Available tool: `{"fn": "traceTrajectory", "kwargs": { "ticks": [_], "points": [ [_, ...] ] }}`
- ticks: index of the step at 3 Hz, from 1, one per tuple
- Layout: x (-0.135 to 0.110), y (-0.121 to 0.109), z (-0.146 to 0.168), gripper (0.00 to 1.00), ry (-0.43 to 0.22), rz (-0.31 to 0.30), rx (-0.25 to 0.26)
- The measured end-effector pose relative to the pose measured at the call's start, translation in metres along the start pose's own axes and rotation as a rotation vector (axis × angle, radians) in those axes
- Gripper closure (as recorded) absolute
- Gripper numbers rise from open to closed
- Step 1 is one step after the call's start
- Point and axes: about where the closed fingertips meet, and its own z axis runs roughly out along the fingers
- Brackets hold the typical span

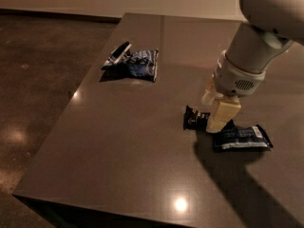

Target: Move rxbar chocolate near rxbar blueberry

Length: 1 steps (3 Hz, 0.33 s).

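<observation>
The rxbar chocolate, a flat bar in a black wrapper with white lettering, lies on the dark table right of centre. Its right end is hidden behind my gripper, which reaches down from the white arm at the upper right and stands right at that end of the bar. The rxbar blueberry, a flat dark blue bar with a white patch, lies just right of and slightly in front of the gripper, next to the black bar.
A puffy blue chip bag lies at the table's far left, with a small black and white packet against its left side. The table's left edge drops to a brown floor.
</observation>
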Motion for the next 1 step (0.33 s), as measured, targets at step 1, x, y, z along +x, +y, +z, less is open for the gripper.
{"fn": "traceTrajectory", "kwargs": {
  "ticks": [1],
  "points": [
    [-0.0005, -0.0003, -0.0001, 0.0, -0.001, -0.001, 0.003]
  ]
}}
